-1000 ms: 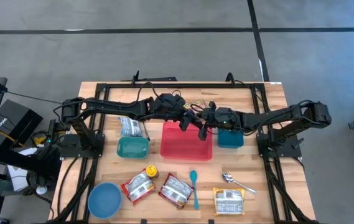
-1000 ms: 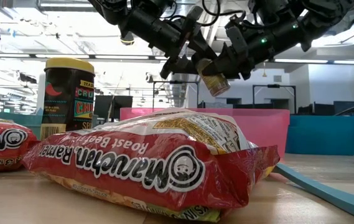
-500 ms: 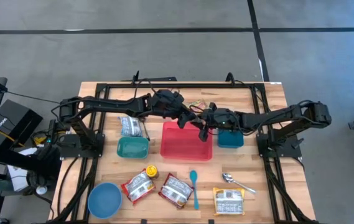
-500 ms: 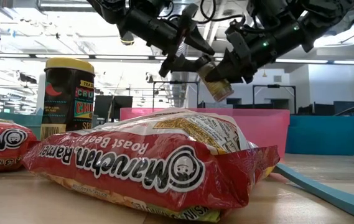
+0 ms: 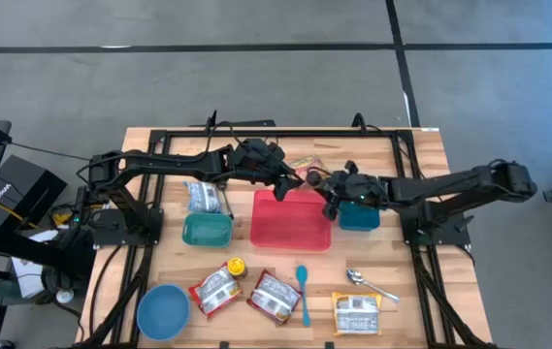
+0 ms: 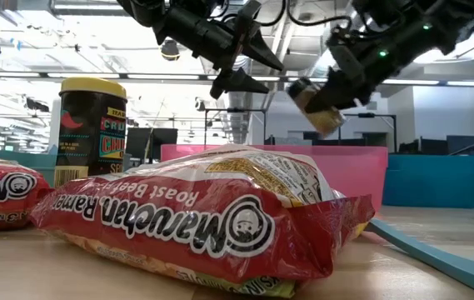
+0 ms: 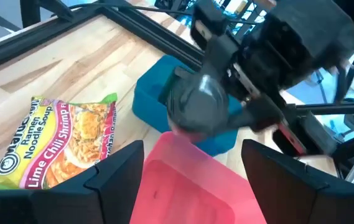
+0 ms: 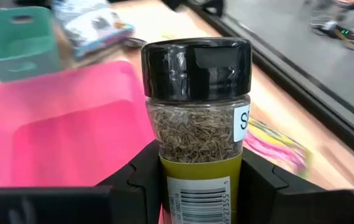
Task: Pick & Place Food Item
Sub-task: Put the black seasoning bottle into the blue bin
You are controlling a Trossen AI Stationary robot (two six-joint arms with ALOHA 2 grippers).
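The wooden table (image 5: 421, 165) carries a black metal frame and a scatter of food packs and bins. In its middle sits the pink bin (image 5: 290, 221), smooth plastic with a rounded rim, and just beside it on the right a smaller blue bin (image 5: 360, 217); a teal bin (image 5: 206, 231) stands to the left.

Over the far edge of the pink bin the two arms meet. The right gripper (image 8: 195, 171) is clamped on a spice jar (image 8: 196, 118), held up in the air above the pink bin's right side, close to the blue bin. The jar is clear and round with a glossy black screw cap, brown seeds showing through the wall, and a yellow-green label with a barcode; only a letter "S" reads on a white patch. The left gripper (image 5: 290, 184) hangs just beside the jar with its fingers spread wide and nothing between them.

Nearer the front lies a crinkled red ramen packet (image 6: 195, 221) printed "Maruchan Ramen" and "Roast Beef Flavor". Behind it stands a dark can (image 6: 92, 125) with a yellow lid. A green packet (image 7: 58, 140) reads "Lime Chili Shrimp".
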